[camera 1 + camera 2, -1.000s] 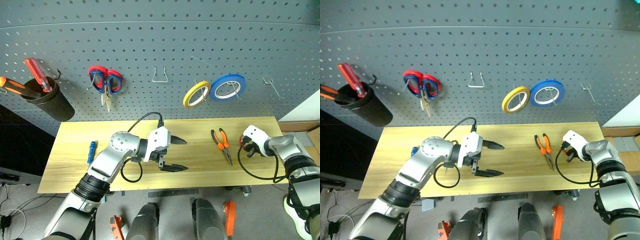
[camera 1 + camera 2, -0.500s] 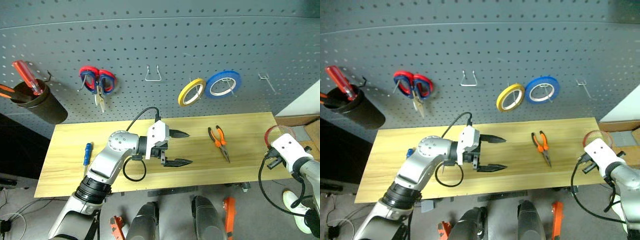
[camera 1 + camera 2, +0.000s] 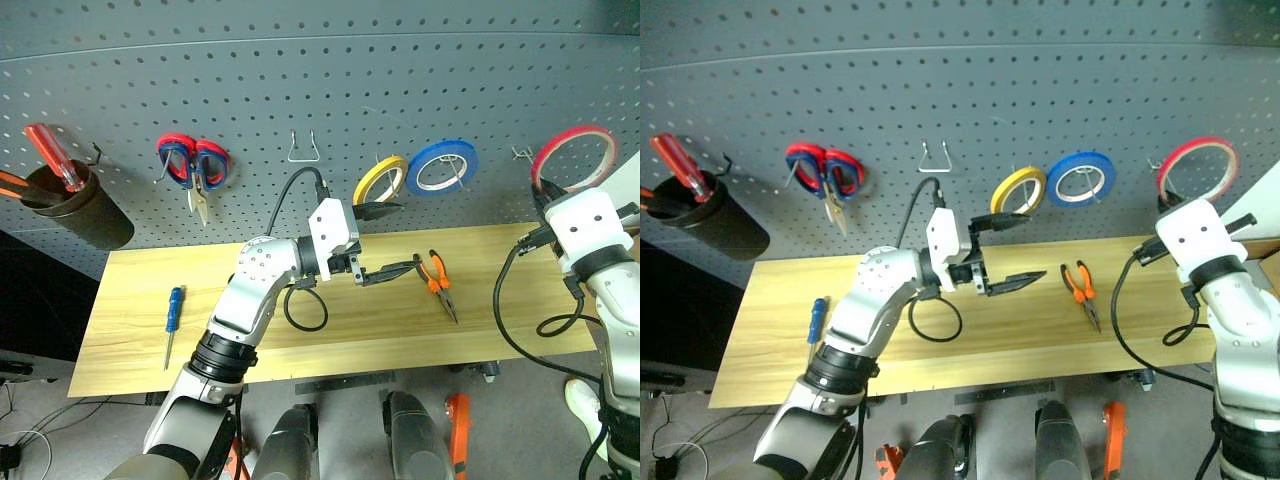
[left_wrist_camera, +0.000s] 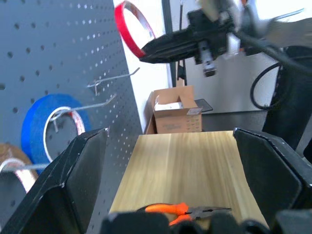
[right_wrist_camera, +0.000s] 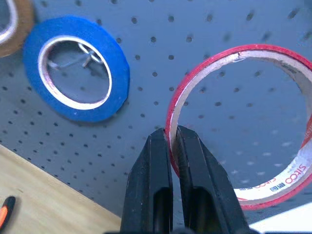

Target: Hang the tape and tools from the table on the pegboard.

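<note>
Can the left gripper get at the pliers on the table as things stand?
Probably yes. The left gripper is open and empty, hanging just beside the pliers, which lie alone on the table with nothing over them.

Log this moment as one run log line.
right gripper: shut on red tape, at pegboard | left gripper: open | pliers: on table

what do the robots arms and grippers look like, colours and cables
Both arms are silver-grey metal with black ribbed joints. Each ends in a white wrist block carrying pointed black jaws: left gripper, right gripper. A black cable loops loosely from each wrist block.
</note>
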Available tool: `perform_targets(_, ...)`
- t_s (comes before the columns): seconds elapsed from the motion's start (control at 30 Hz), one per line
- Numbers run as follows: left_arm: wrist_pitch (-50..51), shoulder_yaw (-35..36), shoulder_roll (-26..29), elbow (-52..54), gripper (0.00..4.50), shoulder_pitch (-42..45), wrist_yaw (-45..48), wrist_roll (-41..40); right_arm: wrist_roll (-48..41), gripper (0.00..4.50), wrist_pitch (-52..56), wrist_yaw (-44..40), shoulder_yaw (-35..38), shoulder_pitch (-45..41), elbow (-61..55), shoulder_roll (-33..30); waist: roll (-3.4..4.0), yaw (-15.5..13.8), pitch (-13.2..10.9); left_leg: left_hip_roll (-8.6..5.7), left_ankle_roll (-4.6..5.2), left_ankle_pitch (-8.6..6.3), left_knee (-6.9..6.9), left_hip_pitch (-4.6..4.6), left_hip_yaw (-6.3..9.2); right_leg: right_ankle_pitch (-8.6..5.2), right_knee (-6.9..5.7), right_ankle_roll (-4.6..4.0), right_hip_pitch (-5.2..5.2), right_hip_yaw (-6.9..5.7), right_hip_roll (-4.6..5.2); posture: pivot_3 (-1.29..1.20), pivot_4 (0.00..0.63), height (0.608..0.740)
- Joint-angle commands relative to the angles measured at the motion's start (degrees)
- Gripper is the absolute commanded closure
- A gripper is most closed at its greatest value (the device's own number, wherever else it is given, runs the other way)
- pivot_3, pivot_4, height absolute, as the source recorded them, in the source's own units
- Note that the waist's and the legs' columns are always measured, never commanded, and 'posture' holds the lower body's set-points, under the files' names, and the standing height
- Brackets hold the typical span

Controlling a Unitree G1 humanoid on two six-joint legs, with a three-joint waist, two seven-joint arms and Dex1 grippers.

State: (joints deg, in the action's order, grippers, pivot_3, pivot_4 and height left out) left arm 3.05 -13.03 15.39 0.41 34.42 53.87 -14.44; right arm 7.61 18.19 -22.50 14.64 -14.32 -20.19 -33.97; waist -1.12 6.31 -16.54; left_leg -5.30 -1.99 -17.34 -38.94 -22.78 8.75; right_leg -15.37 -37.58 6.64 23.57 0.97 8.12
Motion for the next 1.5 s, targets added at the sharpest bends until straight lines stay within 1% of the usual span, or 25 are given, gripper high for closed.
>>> perform_targets(0.03, -1.38, 0.25, -0.57, 1.65, 0.06, 0.12, -1.05, 0.21, -2.31, 4.48, -3.74, -0.37, 0.26, -3.54, 7.50, -0.71, 0.01, 0.10, 0.00, 0.00, 0.01, -0.01, 0.01, -0.05, -0.05, 0.01, -0.01, 0.01, 0.02, 0.01, 0.04, -0.21, 0.289, 0.740)
perform_targets(0.2, -1.21, 0.40, -0.17, 1.76, 0.06, -0.19, -1.66, 0.46, -3.80, 4.48, -6.38, -0.95, -0.82, -8.71, 17.86, -1.27, 0.01, 0.20, 0.00, -0.01, 0.02, -0.01, 0.03, -0.09, -0.12, 0.01, -0.01, 0.01, 0.17, 0.01, 0.08, -0.21, 0.289, 0.740)
perform_targets(0.43, -0.93, 1.34, 0.46, 0.90, 0.06, -0.55, -3.15, 0.78, -6.17, 4.48, -7.94, -0.88, -2.18, -14.43, 27.85, 0.02, 0.02, 0.21, 0.00, 0.00, 0.01, -0.01, -0.02, -0.06, -0.19, 0.01, -0.15, 0.01, 0.22, 0.05, 0.06, -0.19, 0.290, 0.740)
perform_targets(0.57, -0.99, 2.39, 0.96, -1.00, 0.06, -0.62, -4.72, 1.18, -7.17, 4.48, -7.84, -0.63, -2.41, -15.21, 29.97, 0.86, 0.02, 0.20, 0.00, 0.00, 0.01, -0.01, -0.02, -0.07, -0.21, 0.01, -0.17, 0.01, 0.26, 0.05, 0.06, -0.18, 0.287, 0.740)
perform_targets(0.6, -1.32, 2.52, 1.31, -1.38, 0.06, -0.77, -4.87, 1.50, -7.54, 4.07, -7.44, -0.50, -2.34, -14.63, 29.19, 1.21, 0.02, 0.18, 0.00, 0.00, 0.01, -0.01, -0.02, -0.08, -0.22, 0.01, -0.18, 0.01, 0.28, 0.06, 0.06, -0.17, 0.288, 0.740)
perform_targets(0.67, -1.65, 2.79, 2.03, -1.73, 0.06, -1.34, -5.09, 2.03, -7.81, 3.59, -6.80, -0.36, -2.39, -12.89, 27.05, 1.60, 0.02, 0.17, 0.00, 0.00, 0.01, -0.01, -0.02, -0.12, -0.23, 0.01, -0.21, 0.01, 0.35, 0.07, 0.07, -0.17, 0.291, 0.740)
perform_targets(0.7, -1.70, 2.96, 2.46, -1.85, 0.06, -1.74, -5.11, 2.27, -7.87, 3.28, -6.03, -0.25, -2.41, -11.84, 25.66, 1.76, 0.02, 0.17, 0.00, 0.00, 0.01, -0.01, -0.01, -0.13, -0.24, 0.01, -0.26, 0.01, 0.41, 0.08, 0.07, -0.17, 0.291, 0.740)
perform_targets(0.8, -2.84, 3.54, 5.06, -1.84, 0.06, -3.98, -4.78, 3.53, -8.81, 2.24, 0.86, 0.18, -1.97, -6.67, 17.49, 2.91, 0.02, 0.12, 0.00, 0.01, 0.01, -0.01, 0.00, -0.17, -0.26, 0.01, -0.36, 0.01, 0.49, 0.07, 0.09, -0.16, 0.293, 0.740)
perform_targets(0.9, -3.38, 4.76, 8.71, -1.53, 0.06, -6.98, -3.83, 3.90, -10.70, 1.27, 12.49, 1.53, -2.05, -0.40, 6.18, 5.51, 0.03, 0.12, 0.01, 0.09, 0.01, -0.01, 0.00, -0.18, -0.25, 0.01, -0.39, 0.01, 0.54, 0.06, 0.12, -0.16, 0.297, 0.740)
perform_targets(0.93, -3.05, 5.37, 10.22, -1.46, 0.06, -8.17, -3.15, 3.56, -11.52, 0.82, 17.56, 2.85, -2.28, 1.22, 2.38, 7.32, 0.03, 0.15, 0.01, 0.10, 0.01, -0.01, 0.01, -0.17, -0.19, 0.01, -0.39, 0.01, 0.57, 0.11, 0.12, -0.17, 0.299, 0.740)
perform_targets(0.97, -3.02, 5.89, 11.91, -1.64, 0.06, -9.32, -2.08, 3.33, -11.89, 0.63, 23.41, 4.70, -2.77, 2.22, -0.81, 9.59, 0.04, 0.16, 0.00, 0.10, 0.01, -0.01, 0.01, -0.16, -0.18, 0.01, -0.40, 0.01, 0.58, 0.14, 0.12, -0.17, 0.301, 0.740)
perform_targets(1.03, -2.77, 6.68, 14.55, -2.28, 0.06, -10.69, -0.24, 2.82, -10.12, 0.02, 33.43, 8.02, -6.07, 2.62, -5.18, 12.11, 0.08, 0.30, 0.00, 0.18, 0.01, -0.01, 0.00, -0.09, -0.10, 0.02, -0.46, -0.02, 0.60, 0.17, 0.08, -0.17, 0.303, 0.740)
perform_targets(1.13, -2.53, 7.05, 16.89, -3.81, 0.06, -10.87, 1.83, 2.52, -10.96, 0.02, 40.85, 10.51, -8.54, 0.61, -6.31, 16.31, 0.10, 0.04, -0.02, 0.22, 0.00, 0.01, -0.03, -0.06, 0.00, 0.12, -0.49, -0.13, 0.61, 0.15, 0.08, -0.18, 0.307, 0.740)
perform_targets(1.23, -2.51, 6.44, 18.64, -6.34, 0.06, -10.08, 4.61, 2.92, -11.27, 0.02, 43.02, 11.91, -11.58, -2.57, -1.38, 20.13, 0.11, -0.03, -0.02, 0.18, 0.01, 0.04, -0.03, -0.05, 0.07, 0.18, -0.50, -0.15, 0.59, 0.09, 0.06, -0.18, 0.307, 0.740)
perform_targets(1.3, -1.74, 5.95, 19.05, -7.31, 0.06, -9.54, 6.30, 2.68, -10.70, 0.02, 41.71, 12.01, -14.27, -5.32, 4.82, 21.49, 0.11, 0.11, -0.02, 0.12, 0.00, 0.04, -0.03, -0.05, 0.06, 0.19, -0.50, -0.16, 0.60, 0.06, 0.04, -0.18, 0.309, 0.740)
perform_targets(1.37, -1.03, 5.62, 19.00, -7.58, 0.06, -9.24, 7.48, 2.42, -10.16, 0.02, 39.82, 12.37, -15.43, -7.96, 10.74, 22.30, 0.12, 0.24, -0.03, 0.09, -0.01, 0.05, -0.03, -0.05, 0.05, 0.19, -0.48, -0.16, 0.60, 0.05, 0.03, -0.17, 0.307, 0.740)
perform_targets(1.5, -0.52, 5.41, 18.82, -7.05, 0.06, -9.34, 8.42, 2.71, -8.69, 0.02, 33.61, 12.90, -17.08, -13.38, 23.09, 21.79, 0.12, 0.30, -0.03, 0.11, -0.03, 0.05, 0.02, -0.13, 0.06, 0.18, -0.41, -0.16, 0.70, 0.00, 0.10, -0.16, 0.305, 0.740)
